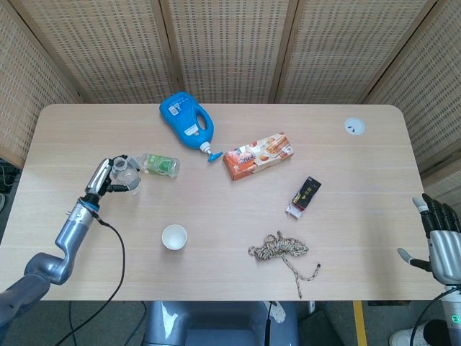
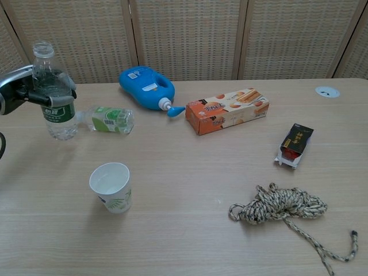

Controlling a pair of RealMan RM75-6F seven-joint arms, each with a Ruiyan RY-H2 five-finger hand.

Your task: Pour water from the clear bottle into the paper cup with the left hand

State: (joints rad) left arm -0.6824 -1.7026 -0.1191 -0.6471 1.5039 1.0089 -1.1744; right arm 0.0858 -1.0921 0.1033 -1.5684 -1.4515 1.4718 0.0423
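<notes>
- The clear plastic water bottle with the green label (image 2: 56, 95) is gripped upright around its upper body by the left hand (image 2: 26, 92), whose fingers are wrapped about it; it appears to be raised off the wooden table (image 2: 190, 172).
- The white paper cup (image 2: 111, 187) stands nearer the robot and to the right of the bottle, well apart from it.
- The bottle is best carried until its mouth is above the cup, kept upright, then tipped slowly.
- The right hand (image 1: 441, 241) is held beyond the table's right edge, fingers apart, holding nothing.
</notes>
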